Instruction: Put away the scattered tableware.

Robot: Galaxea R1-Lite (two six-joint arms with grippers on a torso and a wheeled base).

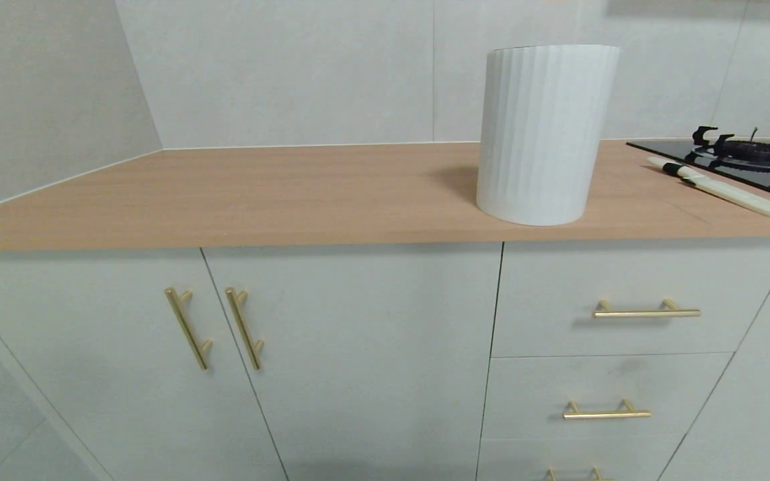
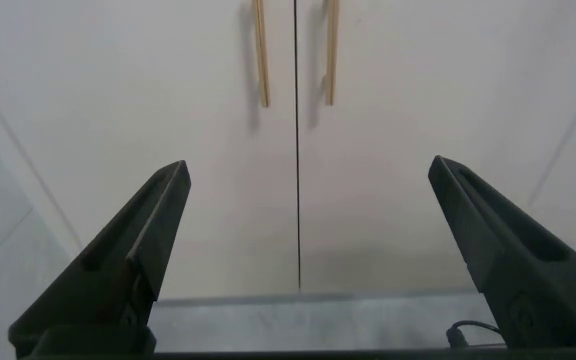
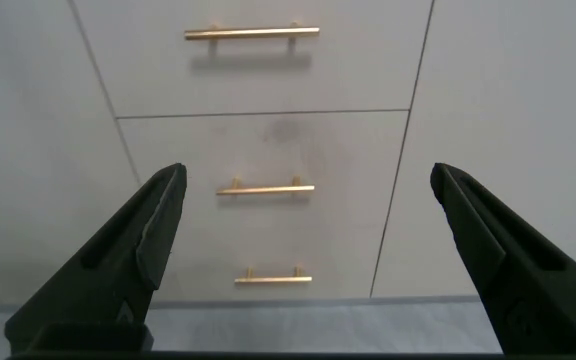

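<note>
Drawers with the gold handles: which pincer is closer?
Right. The right pincer sits in front of the drawers; the left pincer faces the double cupboard doors beside them.

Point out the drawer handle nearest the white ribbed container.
The top drawer's gold handle, just under the countertop below the container; the middle handle and bottom handle sit lower.

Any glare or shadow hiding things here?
Head view: even light, a soft shadow left of the white ribbed container on the countertop; the black hob is glossy, the knife by it visible. Left wrist view: faint shadows beside the door handles. Right wrist view: the same under the drawer handles. No glare.
</note>
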